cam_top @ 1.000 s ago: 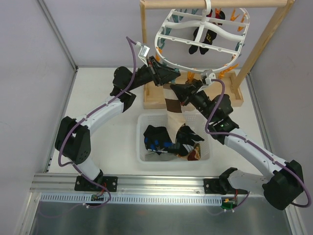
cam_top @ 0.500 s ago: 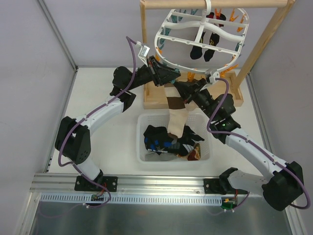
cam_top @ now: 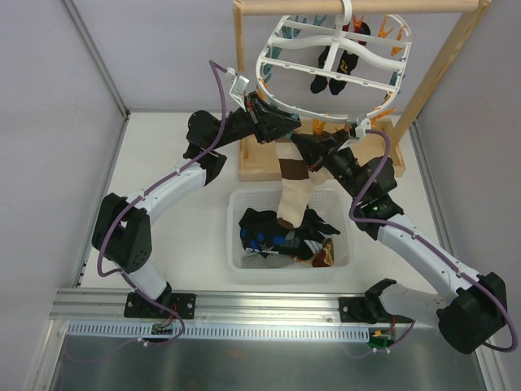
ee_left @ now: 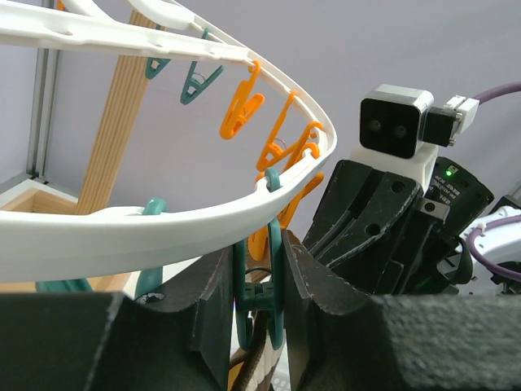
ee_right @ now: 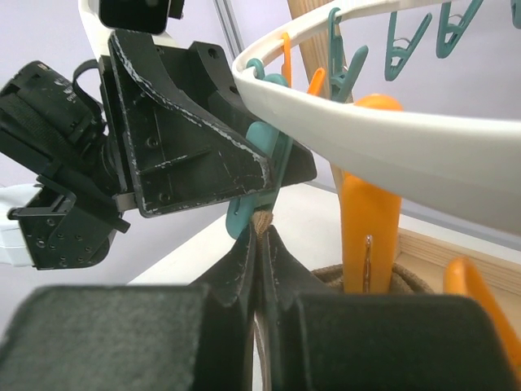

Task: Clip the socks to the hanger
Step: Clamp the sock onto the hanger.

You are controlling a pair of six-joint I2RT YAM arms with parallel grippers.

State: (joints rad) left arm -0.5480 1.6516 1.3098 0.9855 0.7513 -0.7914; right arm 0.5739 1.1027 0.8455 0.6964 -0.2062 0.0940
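Note:
The white oval hanger (cam_top: 383, 91) hangs from a wooden frame, rimmed with orange and teal pegs. My left gripper (cam_top: 282, 130) is at its near rim, shut on a teal peg (ee_left: 257, 295) that it squeezes between its fingers (ee_left: 203, 301). My right gripper (cam_top: 307, 151) is shut on the top edge of a tan, brown and white banded sock (cam_top: 293, 191), which dangles over the basket. In the right wrist view the sock edge (ee_right: 262, 220) sits right at the teal peg's mouth (ee_right: 259, 175). A pair of black socks (cam_top: 335, 69) hangs at the hanger's far side.
A white basket (cam_top: 234, 236) below holds black and patterned socks (cam_top: 264, 232). The wooden frame's base (cam_top: 259, 167) and posts (cam_top: 431, 77) stand behind it. An orange peg (ee_right: 370, 204) hangs close beside my right fingers. Grey walls close in both sides.
My right gripper has lifted the banded sock up out of the basket to the peg held by my left gripper. The hanger has swung slightly.

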